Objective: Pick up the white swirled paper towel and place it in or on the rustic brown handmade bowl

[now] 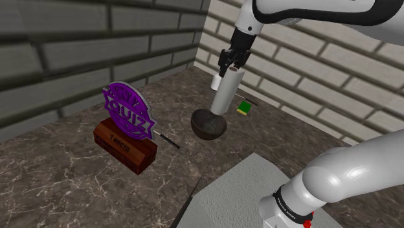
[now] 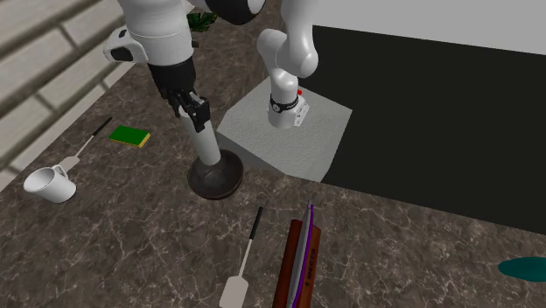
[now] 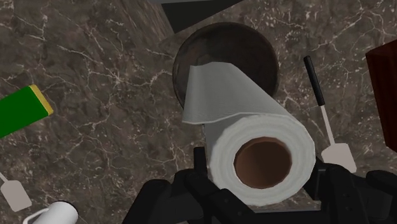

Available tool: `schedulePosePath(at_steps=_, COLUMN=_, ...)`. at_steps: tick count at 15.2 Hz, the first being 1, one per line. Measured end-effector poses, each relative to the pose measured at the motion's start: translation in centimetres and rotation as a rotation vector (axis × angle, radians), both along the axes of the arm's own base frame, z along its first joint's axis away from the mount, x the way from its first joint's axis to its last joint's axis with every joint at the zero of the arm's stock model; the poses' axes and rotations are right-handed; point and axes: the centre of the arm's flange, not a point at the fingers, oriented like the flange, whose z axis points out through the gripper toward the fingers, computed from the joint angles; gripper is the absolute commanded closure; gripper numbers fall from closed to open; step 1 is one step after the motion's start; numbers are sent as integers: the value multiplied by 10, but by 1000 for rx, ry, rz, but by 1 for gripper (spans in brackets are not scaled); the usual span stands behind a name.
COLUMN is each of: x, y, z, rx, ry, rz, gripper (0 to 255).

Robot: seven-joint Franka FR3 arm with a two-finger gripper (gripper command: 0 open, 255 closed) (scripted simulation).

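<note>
My pincer [image 1: 229,63] is clamped on the upper end of the white paper towel roll [image 1: 226,91], with my fingers [image 3: 198,165] pressed against either side of it. The roll hangs nearly upright, a little tilted. Its lower end dips into the dark brown bowl [image 1: 208,125] on the marbled worktop [image 1: 78,188]; I cannot tell whether it touches the bottom. A loose sheet lifts off the roll's side. A green sponge [image 1: 244,107] lies near the bowl, a white mug [image 2: 48,184] farther off, and a purple quiz sign [image 1: 127,111] stands well apart.
</note>
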Motion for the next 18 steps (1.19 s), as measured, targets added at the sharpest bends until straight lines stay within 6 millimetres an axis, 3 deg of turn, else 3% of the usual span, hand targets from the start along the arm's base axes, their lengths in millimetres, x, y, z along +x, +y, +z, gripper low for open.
schedulePosePath(at_steps=10, x=0, y=0, z=-53, rx=0, ry=0, rz=0, gripper=255)
schedulePosePath(at_steps=17, x=-1, y=0, z=-60, rx=0, ry=0, rz=0, gripper=255)
schedulePosePath(at_steps=18, x=-1, y=0, z=-60, rx=0, ry=0, rz=0, gripper=0)
